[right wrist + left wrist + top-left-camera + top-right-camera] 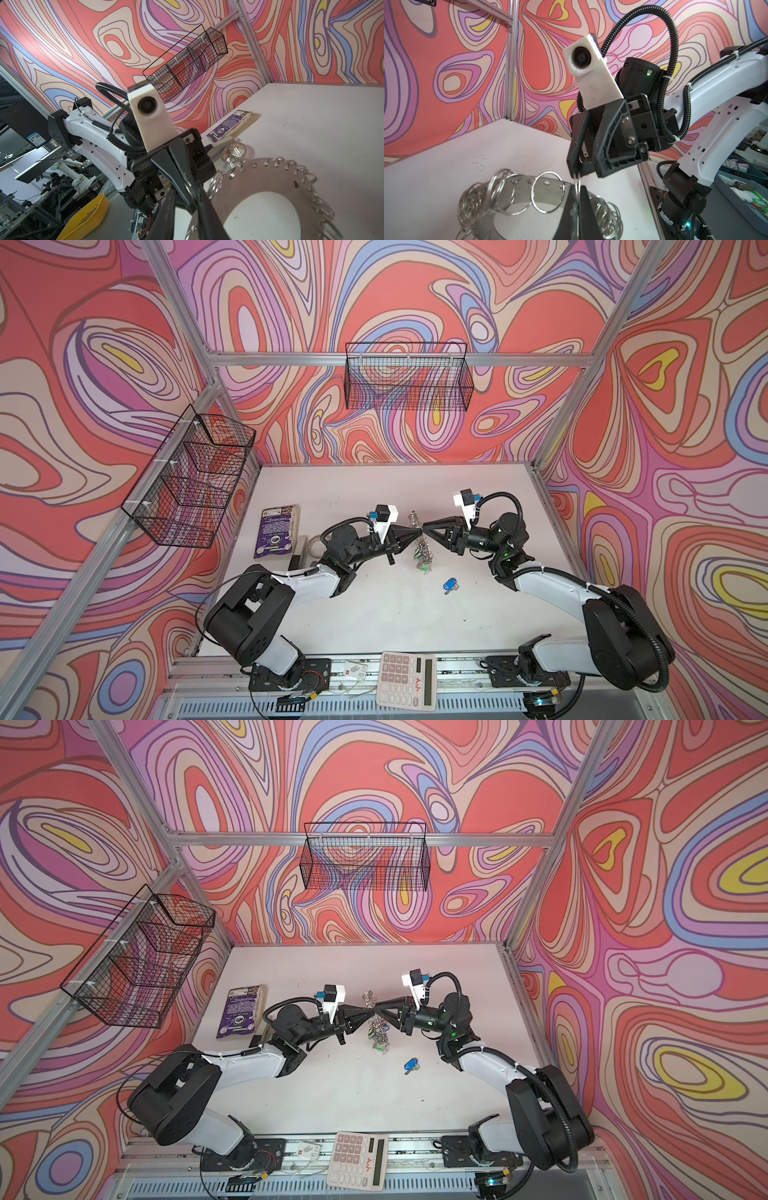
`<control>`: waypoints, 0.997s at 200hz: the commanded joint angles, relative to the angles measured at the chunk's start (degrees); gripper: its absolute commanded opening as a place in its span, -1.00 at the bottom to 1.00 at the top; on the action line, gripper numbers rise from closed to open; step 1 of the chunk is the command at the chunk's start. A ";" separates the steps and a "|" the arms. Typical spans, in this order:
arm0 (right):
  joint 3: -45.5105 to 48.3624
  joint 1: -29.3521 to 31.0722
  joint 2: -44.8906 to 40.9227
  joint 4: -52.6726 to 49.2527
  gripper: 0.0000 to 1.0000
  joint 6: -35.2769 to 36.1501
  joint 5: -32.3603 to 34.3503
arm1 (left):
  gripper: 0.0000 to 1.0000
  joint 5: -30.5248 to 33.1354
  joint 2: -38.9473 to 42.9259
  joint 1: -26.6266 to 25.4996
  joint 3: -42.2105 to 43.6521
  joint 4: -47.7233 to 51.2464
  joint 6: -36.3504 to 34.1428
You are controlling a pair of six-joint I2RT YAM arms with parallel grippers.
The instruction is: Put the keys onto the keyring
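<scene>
The keyring (259, 178), a flat grey metal disc with a wide hole and a rim hung with split rings, stands on edge at mid-table, thin in both top views (417, 545). My left gripper (578, 188) is shut on one split ring (578, 181) at the rim. My right gripper (194, 187) meets it tip to tip (424, 527) and is closing on the same split ring from the other side. Keys with green tags (423, 568) hang at the keyring's near end. A key with a blue tag (449, 584) lies alone on the table in front.
A purple book (276, 531) and a tape roll (313, 545) lie behind my left arm. A calculator (407, 680) and a small card (353, 670) rest on the front rail. Wire baskets hang on the back wall (407, 377) and the left wall (191, 477).
</scene>
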State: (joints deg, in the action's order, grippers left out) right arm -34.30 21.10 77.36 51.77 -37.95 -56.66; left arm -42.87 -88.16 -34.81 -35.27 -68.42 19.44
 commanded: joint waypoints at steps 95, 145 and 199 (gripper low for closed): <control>-1.86 2.47 0.46 -5.07 -0.81 4.99 -0.74 | -1.00 -2.29 -0.91 0.35 -3.75 -6.46 2.41; -2.57 4.11 0.60 -9.46 -1.00 8.21 -0.94 | -1.00 -2.22 -1.67 0.53 -3.76 -6.41 3.60; -3.41 4.73 -2.23 -17.83 -1.00 13.22 1.74 | -1.00 -3.51 -2.80 2.02 -3.84 -4.33 6.87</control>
State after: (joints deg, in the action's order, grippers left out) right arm -36.71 22.83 77.23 40.86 -28.36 -52.40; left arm -46.68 -90.54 -32.77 -36.01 -68.84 24.82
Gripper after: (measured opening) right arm 0.048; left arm 0.051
